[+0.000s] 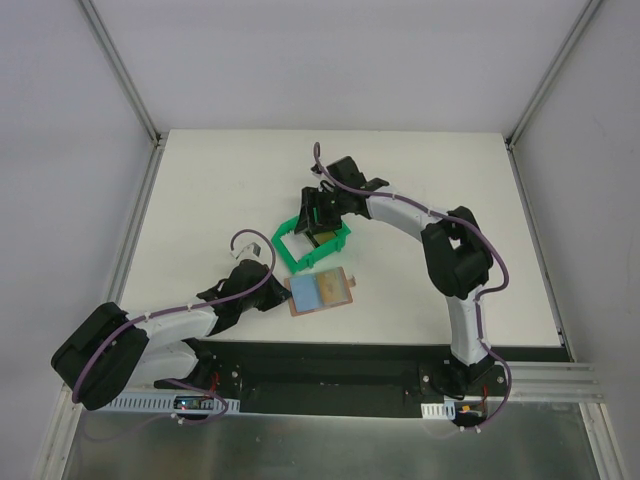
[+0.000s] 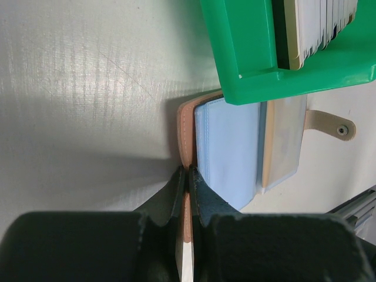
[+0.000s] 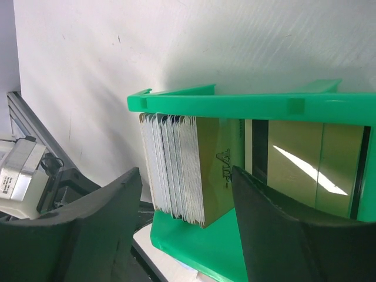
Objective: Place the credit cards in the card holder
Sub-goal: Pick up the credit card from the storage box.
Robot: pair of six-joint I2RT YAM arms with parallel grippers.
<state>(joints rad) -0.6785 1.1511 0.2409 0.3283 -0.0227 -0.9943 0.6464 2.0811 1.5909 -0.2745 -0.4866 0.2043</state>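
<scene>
At centre of the top view, our left gripper [image 2: 188, 175] clamps the open card holder [image 1: 322, 292] by its tan edge; above it, our right gripper [image 1: 322, 212] stands released astride the credit cards [image 3: 173, 167] in the green bin [image 3: 235, 103]; we judge this the picking step; next, pinch one card alone.

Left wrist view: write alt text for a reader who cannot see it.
The left gripper pinches the tan edge of an open card holder lying on a white table, its blue-grey pockets showing. Beyond it, a green bin holds upright cards.
</scene>
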